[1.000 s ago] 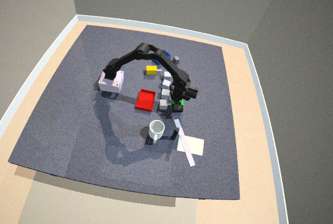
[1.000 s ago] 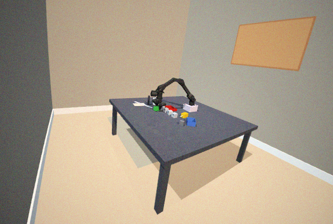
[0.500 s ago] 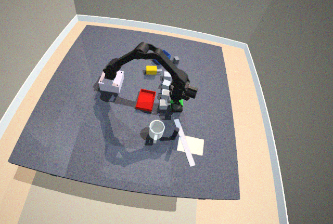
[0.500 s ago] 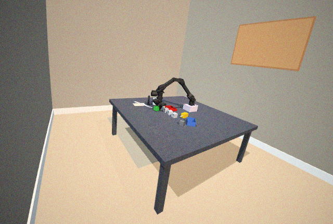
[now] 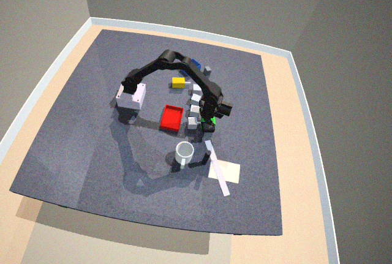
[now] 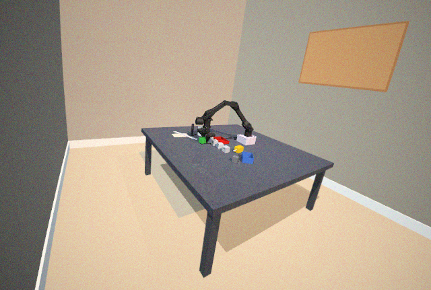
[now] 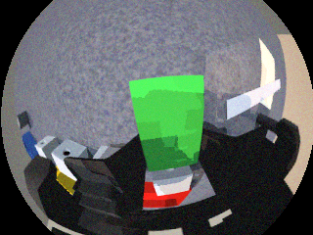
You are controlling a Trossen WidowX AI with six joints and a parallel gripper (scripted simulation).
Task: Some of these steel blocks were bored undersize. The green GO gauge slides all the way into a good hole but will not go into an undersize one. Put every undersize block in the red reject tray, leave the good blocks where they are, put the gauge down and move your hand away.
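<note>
Top view: the arm partly hides the green gauge, gripped by the pincer beside the nearest steel block.

Exterior view: gauge small, its tip indistinct.

Wrist view: gauge covers part of that block.

The dark table is set on a pale tan floor. A beige wall is seen at the far side, edged with white skirting. On the grey wall at right, an orange board is mounted. Shadows are cast beneath the table.
</note>
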